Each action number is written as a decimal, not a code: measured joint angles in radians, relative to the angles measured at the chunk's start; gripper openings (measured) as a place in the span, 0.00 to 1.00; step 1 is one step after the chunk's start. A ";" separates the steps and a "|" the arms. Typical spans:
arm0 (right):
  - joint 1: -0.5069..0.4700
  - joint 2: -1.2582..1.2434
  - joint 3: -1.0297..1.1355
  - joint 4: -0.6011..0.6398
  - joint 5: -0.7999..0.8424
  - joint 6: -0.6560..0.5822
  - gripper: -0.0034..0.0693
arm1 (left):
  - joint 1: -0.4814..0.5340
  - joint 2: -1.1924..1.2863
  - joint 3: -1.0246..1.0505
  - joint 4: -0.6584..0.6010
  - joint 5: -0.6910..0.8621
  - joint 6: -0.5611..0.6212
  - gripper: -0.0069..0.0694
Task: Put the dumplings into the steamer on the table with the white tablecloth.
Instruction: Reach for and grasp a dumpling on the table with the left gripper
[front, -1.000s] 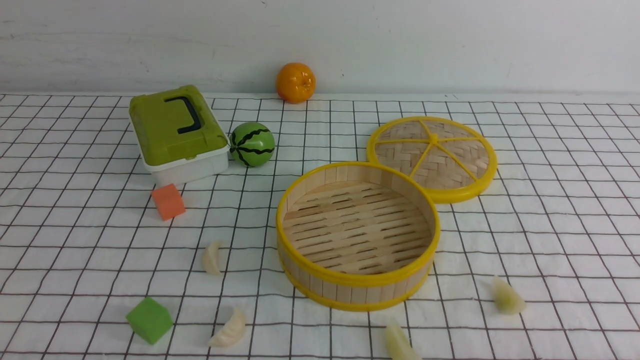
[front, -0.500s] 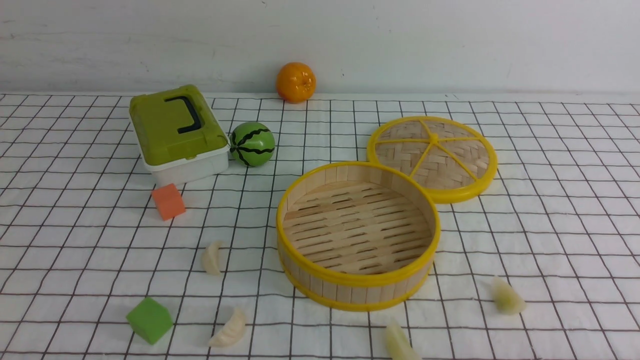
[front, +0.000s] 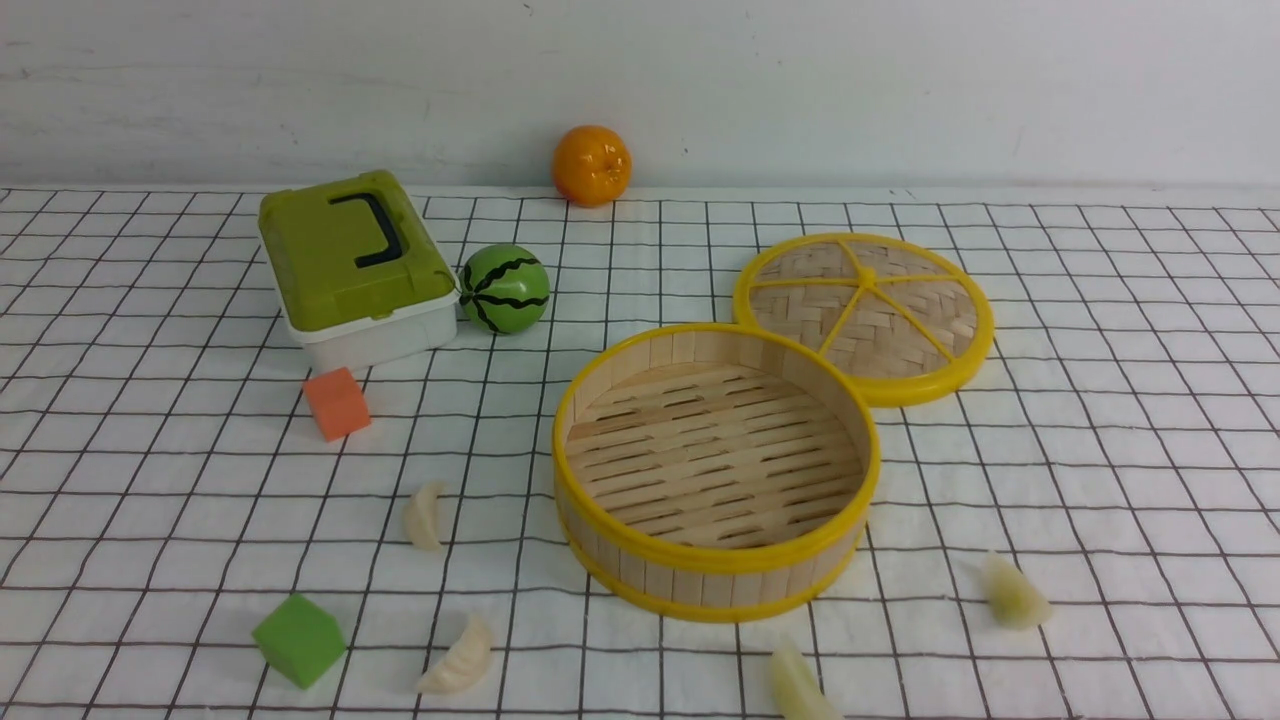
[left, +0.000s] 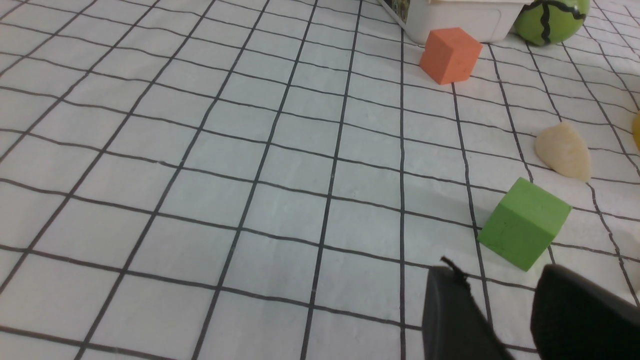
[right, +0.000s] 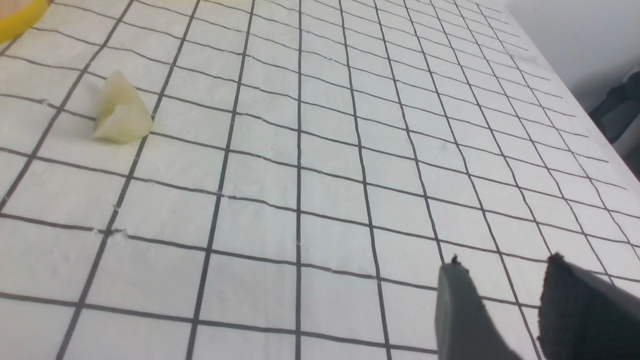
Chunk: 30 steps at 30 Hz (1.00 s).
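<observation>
Cream dumplings (front: 425, 517), four, lie on the white tablecloth (front: 1100, 470) around and outside the steamer (front: 715, 585); you see the left gripper (left: 497, 280) and right gripper (right: 502, 270) each with jaws parted, holding nothing

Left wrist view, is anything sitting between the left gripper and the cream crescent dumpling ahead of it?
Yes. A small green cube sits on the white black-grid tablecloth, just ahead of the open left gripper and in line with the cream crescent-shaped dumpling beyond it.
</observation>
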<state>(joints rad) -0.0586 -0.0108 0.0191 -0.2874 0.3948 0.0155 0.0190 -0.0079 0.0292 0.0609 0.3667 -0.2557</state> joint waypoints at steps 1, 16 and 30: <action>0.000 0.000 0.000 0.000 0.000 0.000 0.38 | 0.000 0.000 0.000 0.000 0.000 0.000 0.40; 0.000 0.000 0.000 -0.004 0.000 -0.001 0.38 | 0.000 0.000 0.000 0.000 0.000 0.000 0.40; 0.000 0.000 0.000 -0.004 0.000 0.025 0.38 | 0.000 0.000 0.000 0.000 0.000 0.000 0.40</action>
<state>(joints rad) -0.0586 -0.0108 0.0191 -0.2912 0.3948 0.0402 0.0190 -0.0079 0.0292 0.0609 0.3667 -0.2557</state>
